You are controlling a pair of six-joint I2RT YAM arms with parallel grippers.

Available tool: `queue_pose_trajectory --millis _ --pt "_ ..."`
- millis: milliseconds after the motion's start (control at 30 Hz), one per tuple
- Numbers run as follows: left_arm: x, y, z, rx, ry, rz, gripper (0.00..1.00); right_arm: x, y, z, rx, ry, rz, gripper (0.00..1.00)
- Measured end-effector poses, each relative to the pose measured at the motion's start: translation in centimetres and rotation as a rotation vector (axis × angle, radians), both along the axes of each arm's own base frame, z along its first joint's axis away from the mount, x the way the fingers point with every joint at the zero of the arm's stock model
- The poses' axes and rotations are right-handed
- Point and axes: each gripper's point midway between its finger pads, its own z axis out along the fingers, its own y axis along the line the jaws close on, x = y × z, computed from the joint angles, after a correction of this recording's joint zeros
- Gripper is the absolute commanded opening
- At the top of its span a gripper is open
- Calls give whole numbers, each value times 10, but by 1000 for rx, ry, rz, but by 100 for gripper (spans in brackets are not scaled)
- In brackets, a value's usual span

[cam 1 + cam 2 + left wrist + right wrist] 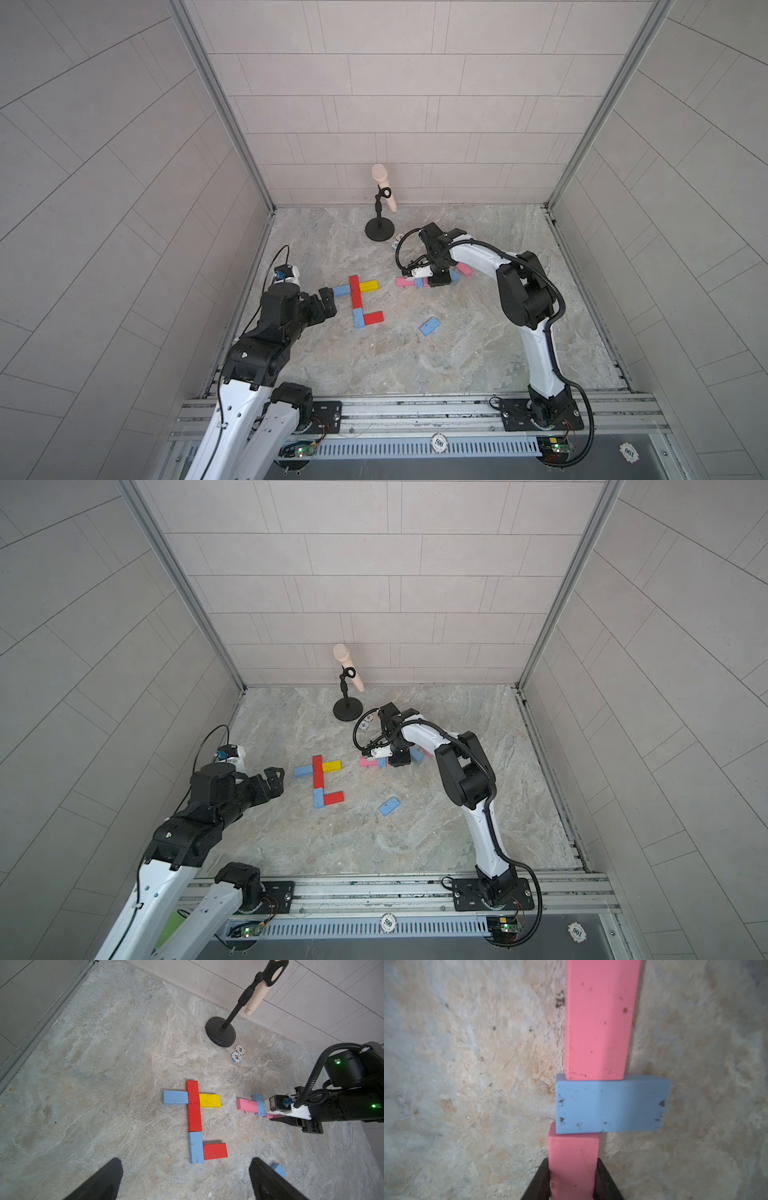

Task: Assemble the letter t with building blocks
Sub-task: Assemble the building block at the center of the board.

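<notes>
Two grippers | left gripper (pixel 186 1169): jaws wide, empty, 9 o'clock of red-blue-yellow block t-figure (pixel 354 291) | right gripper (pixel 572 1180): clamping flat pink rectangular block (pixel 574 1157), 3 o'clock of figure, abutting light-blue block (pixel 610 1105) | step: likely placement | next: release, lift clear.

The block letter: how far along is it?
Mostly done: a red stem, with a light blue block and a yellow block as crossbar and a blue-and-red hook at its foot, reads as a t. In hand: the right pincer grips a pink block against a second blue block. Left over: that cluster and a loose blue block lie apart; the left pincer is open.
</notes>
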Motion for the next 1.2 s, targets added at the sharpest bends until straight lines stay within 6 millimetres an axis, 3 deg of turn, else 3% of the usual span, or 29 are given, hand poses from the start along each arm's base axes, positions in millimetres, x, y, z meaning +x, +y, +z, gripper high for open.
queue_pose_trajectory --millis 1067,1167,1200 --pt "0 0 -1 6 2 -5 100 4 4 -2 9 0 0 31" --pt "0 0 -2 7 4 -5 100 4 3 -2 9 0 -6 39" --pt "0 0 -2 7 4 -5 100 4 3 -1 9 -1 -8 58"
